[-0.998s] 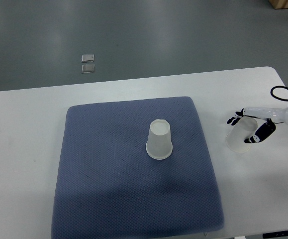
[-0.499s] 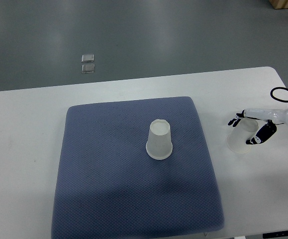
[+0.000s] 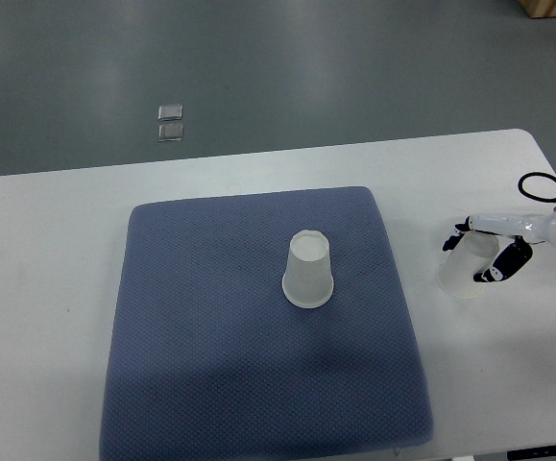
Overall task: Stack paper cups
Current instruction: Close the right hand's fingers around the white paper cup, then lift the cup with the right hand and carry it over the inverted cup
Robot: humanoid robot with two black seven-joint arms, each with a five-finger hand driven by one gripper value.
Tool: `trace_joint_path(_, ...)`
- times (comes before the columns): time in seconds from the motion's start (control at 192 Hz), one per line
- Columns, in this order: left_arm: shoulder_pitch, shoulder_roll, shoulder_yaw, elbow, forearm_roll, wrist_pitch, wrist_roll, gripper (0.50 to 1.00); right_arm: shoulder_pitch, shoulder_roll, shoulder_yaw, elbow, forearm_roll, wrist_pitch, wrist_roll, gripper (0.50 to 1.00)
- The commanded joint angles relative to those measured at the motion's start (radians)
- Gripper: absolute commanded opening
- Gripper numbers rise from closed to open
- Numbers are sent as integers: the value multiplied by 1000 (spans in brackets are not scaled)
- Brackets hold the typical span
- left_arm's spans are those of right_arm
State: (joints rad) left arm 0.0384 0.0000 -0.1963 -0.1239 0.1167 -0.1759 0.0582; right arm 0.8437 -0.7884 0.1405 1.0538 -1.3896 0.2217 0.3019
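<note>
- Right hand [image 3: 489, 252] at the table's right edge, fingers curled around a paper cup [image 3: 465, 267] on the white table [image 3: 47, 288].
- Second cup [image 3: 307, 270] upside down, mid blue mat [image 3: 210, 365].
- Cups well apart.

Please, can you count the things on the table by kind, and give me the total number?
Paper cups: 2, one upside down on the mat, one beside the mat at the right hand
Blue mat: 1
Total: 3 things on the white table
</note>
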Motion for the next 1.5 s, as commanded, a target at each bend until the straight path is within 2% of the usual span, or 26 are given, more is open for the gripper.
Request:
trace_joint_path(0.0, 0, 0, 0, 0, 0, -1, 0, 1000, 0, 0, 1, 0, -2, 1, 0, 666)
trace_joint_path(0.099, 0, 0, 0, 0, 0, -1, 0, 1000, 2, 0, 1, 0, -2, 1, 2, 621)
trace_joint_path(0.156, 0, 0, 0, 0, 0, 1, 0, 1000, 5, 0, 2, 0, -2, 1, 2, 615)
trace_joint_path(0.379, 0, 0, 0, 0, 0, 1, 0, 1000, 14, -5, 18, 0, 4, 4, 25, 611)
trace_joint_path(0.515, 0, 0, 0, 0, 0, -1, 2, 1000, 74, -5, 19, 0, 14, 22, 29, 611)
trace_joint_path(0.723, 0, 0, 0, 0, 0, -1, 0, 1000, 153, -5, 74, 40, 24, 102, 31, 611)
trace_joint_path(0.863, 0, 0, 0, 1, 0, 1, 0, 1000, 219, 24, 159, 54, 41, 231, 29, 613)
trace_joint_path(1.102, 0, 0, 0, 0, 0, -1, 0, 1000, 322, 78, 191, 106, 73, 357, 31, 613)
trace_joint_path(1.248, 0, 0, 0, 1, 0, -1, 0, 1000, 353, 109, 192, 178, 73, 389, 32, 613)
trace_joint_path(1.497, 0, 0, 0, 0, 0, -1, 0, 1000, 385, 130, 191, 324, 70, 389, 22, 615)
